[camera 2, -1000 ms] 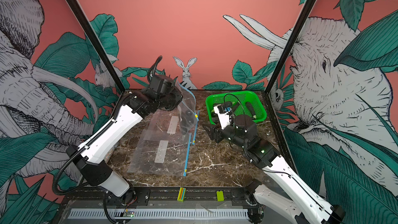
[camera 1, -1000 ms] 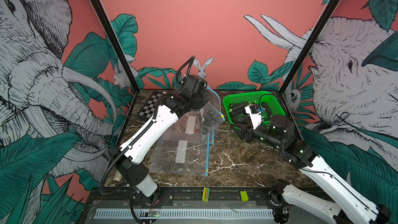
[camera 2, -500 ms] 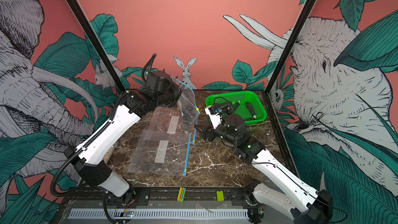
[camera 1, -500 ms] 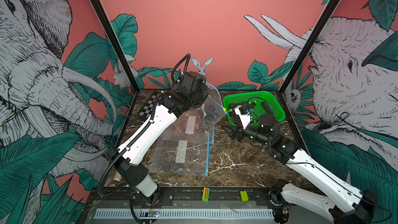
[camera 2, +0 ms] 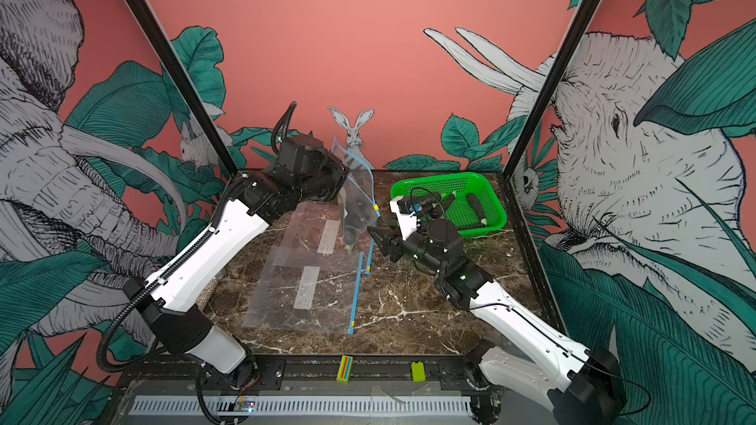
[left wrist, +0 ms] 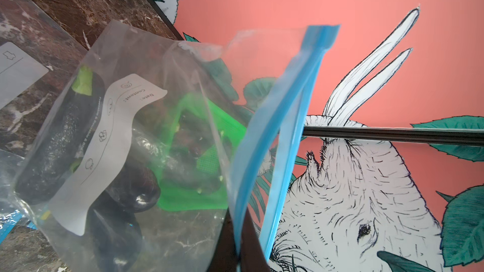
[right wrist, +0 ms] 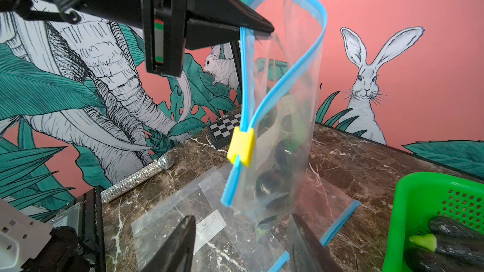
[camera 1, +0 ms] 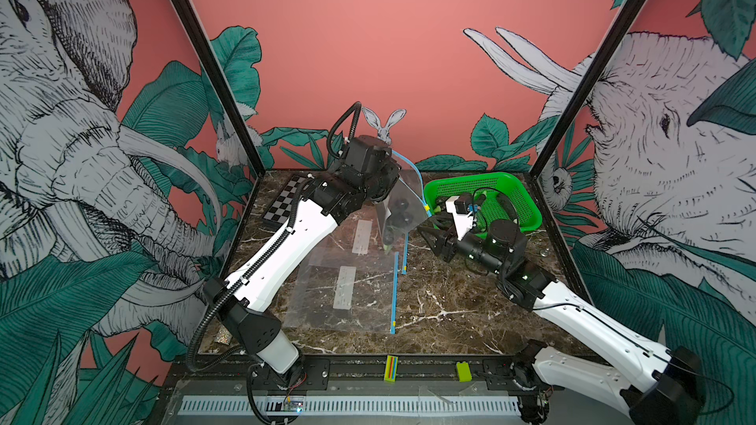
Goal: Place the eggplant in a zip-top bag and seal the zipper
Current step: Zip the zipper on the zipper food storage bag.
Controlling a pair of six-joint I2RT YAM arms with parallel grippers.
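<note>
A clear zip-top bag [camera 1: 399, 214] [camera 2: 358, 214] hangs above the back of the table in both top views. My left gripper [camera 1: 394, 183] [left wrist: 239, 257] is shut on one lip of its blue zipper [right wrist: 245, 79]. The other lip bows away, so the mouth gapes, and the yellow slider [right wrist: 241, 146] sits at the low end. Inside lies a dark eggplant [left wrist: 60, 137] with a green stem, with more dark shapes [right wrist: 271, 184] beside it. My right gripper [camera 1: 429, 237] [camera 2: 378, 241] [right wrist: 243, 244] stands open and empty, just right of the bag and below the slider.
A green basket [camera 1: 527, 202] [right wrist: 419, 205] at the back right holds more eggplants [camera 2: 476, 206] [right wrist: 455, 231]. Two empty bags [camera 1: 347, 280] lie flat mid-table under the hanging bag. A checkerboard [camera 1: 286, 202] and a glitter microphone [right wrist: 138, 179] lie to the left.
My right gripper has swung left from the basket's front edge to beside the hanging bag. The left arm has raised the bag a little.
</note>
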